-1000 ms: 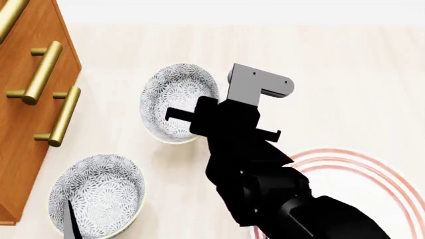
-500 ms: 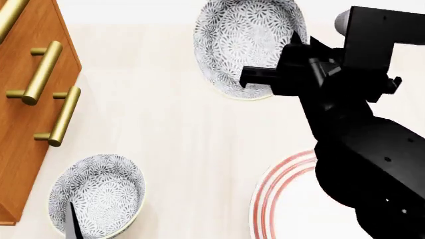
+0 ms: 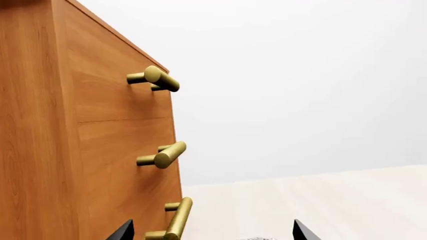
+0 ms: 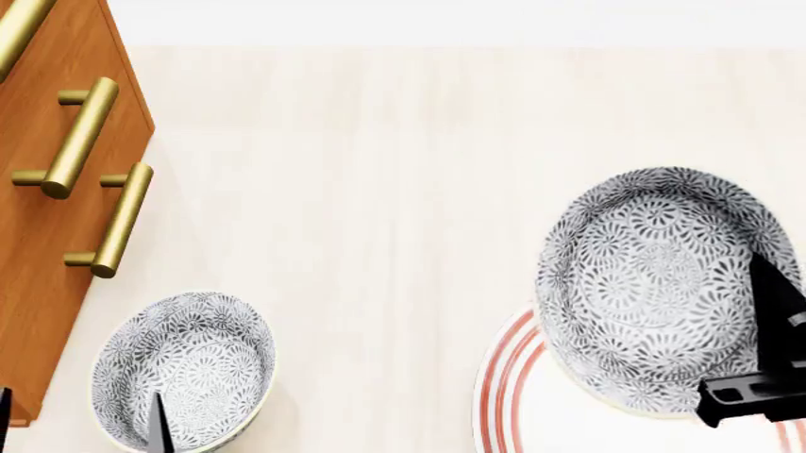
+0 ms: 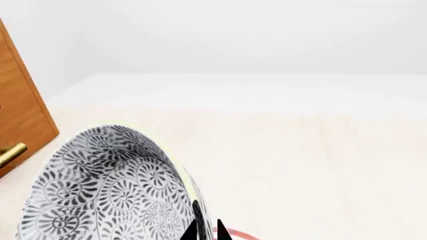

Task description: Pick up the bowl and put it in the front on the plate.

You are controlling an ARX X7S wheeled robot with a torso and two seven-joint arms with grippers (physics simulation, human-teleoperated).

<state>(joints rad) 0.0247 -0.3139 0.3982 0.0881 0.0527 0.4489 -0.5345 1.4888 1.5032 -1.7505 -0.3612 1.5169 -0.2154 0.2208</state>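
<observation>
a: where's the bowl (image 4: 655, 283) right now?

b: from the head camera i see it off the tabletop (image 4: 377, 189), held over the far-left part of the plate (image 4: 504, 377). it's tilted, its patterned inside facing the camera, and it covers part of the plate's red rings.

a: and the right hand (image 4: 768, 377)?

b: clamped on the bowl's rim at the bowl's right side. in the right wrist view the two dark fingertips (image 5: 193, 231) sit on either side of the rim, one inside, one outside, with a sliver of red plate ring just beside them.

a: is the bowl touching the plate?

b: i can't tell from these views. the bowl overlaps the plate in the head camera, but the contact line is hidden.

a: left hand (image 3: 210, 231)?

b: its two dark fingertips (image 3: 121, 231) stand well apart, nothing between them. in the head view one tip shows over the second bowl (image 4: 187, 370) at the near left, and i can't tell if it touches it.

a: anything else around?

b: a wooden drawer cabinet (image 4: 51, 236) with brass bar handles (image 4: 78, 137) along the left edge. the second bowl sits upright just beside its near corner, well apart from the plate.
</observation>
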